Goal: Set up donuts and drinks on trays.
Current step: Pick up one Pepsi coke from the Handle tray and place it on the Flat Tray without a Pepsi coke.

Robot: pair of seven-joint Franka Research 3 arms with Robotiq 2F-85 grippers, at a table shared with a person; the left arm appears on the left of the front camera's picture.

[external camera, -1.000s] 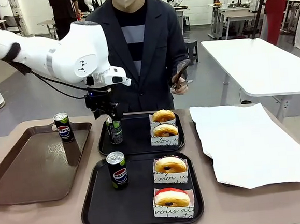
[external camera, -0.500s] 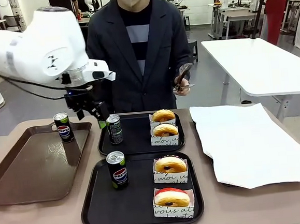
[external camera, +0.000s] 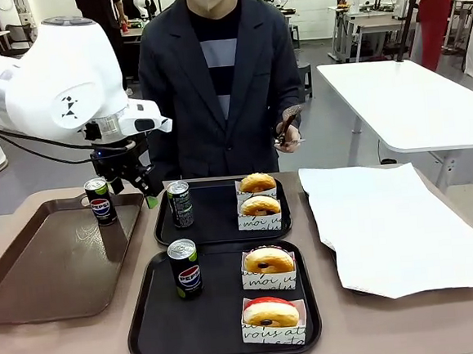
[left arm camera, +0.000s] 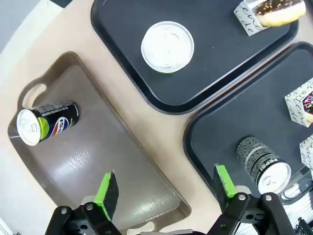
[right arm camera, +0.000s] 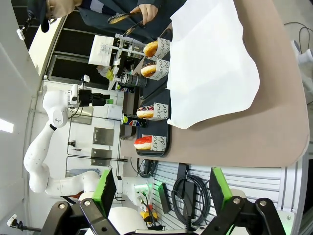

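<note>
The left gripper (external camera: 136, 187), black with green pads, hangs with its jaws spread wide and nothing between them, above the strip of table between the long glossy brown tray (external camera: 31, 279) and the far matte black rounded-square tray (external camera: 220, 227). Just to its right, the far slim black soda can (external camera: 180, 204) stands upright on that far tray's left part, long axis vertical, silver top up; in the left wrist view its round top (left arm camera: 167, 46) faces the camera, ahead of the fingers. Beyond this can, further right, two golden-brown ring donuts in white paper sleeves (external camera: 259, 200) sit one behind the other. To the gripper's left a second can (external camera: 99, 201) stands upright at the brown tray's far corner. Nearer the robot, below the gripper, the near black tray (external camera: 154, 331) carries a third upright can (external camera: 185, 269), logo towards the camera, and two more sleeved donuts (external camera: 270, 293) to its right. The right gripper (right arm camera: 161, 188) is likewise spread and empty, well off from the trays, beyond a white paper sheet (right arm camera: 215, 73). The person's hand (external camera: 287, 134) holds tongs behind the far tray.
</note>
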